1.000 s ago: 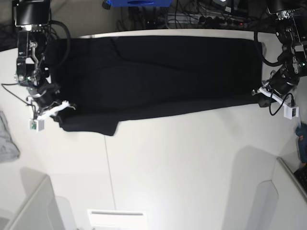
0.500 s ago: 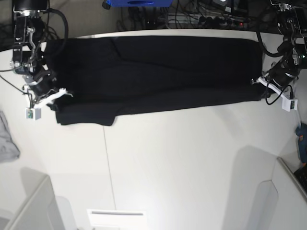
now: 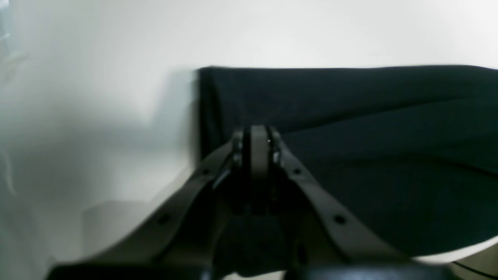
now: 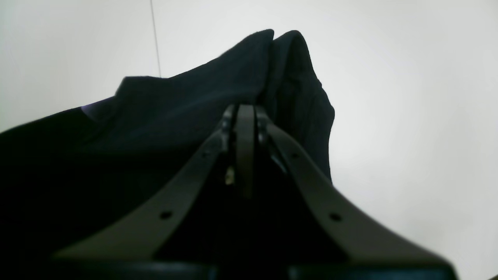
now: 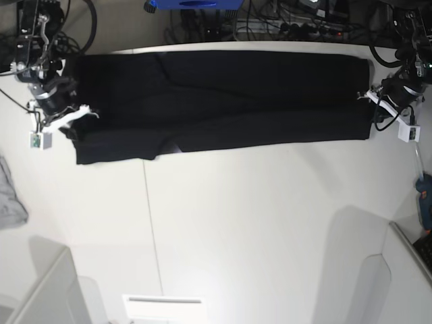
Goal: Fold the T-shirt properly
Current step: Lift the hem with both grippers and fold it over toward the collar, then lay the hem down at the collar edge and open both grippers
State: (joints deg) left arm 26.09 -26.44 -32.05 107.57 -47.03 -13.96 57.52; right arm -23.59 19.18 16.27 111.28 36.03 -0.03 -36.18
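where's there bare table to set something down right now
The white table is bare across the wide stretch in front of the large black cloth T-shirt. The small grey cloth lies at one edge. The far edge is crowded with cables.

You see the T-shirt (image 5: 223, 101) black, a bit of purple print showing | table (image 5: 256, 229) white, thin dark seam line | at 9 o'clock, a grey cloth (image 5: 10, 196) | at 12 o'clock, a blue object (image 5: 192, 4) past the table edge | grippers' fingers (image 4: 245, 147) dark grey, with white parts.
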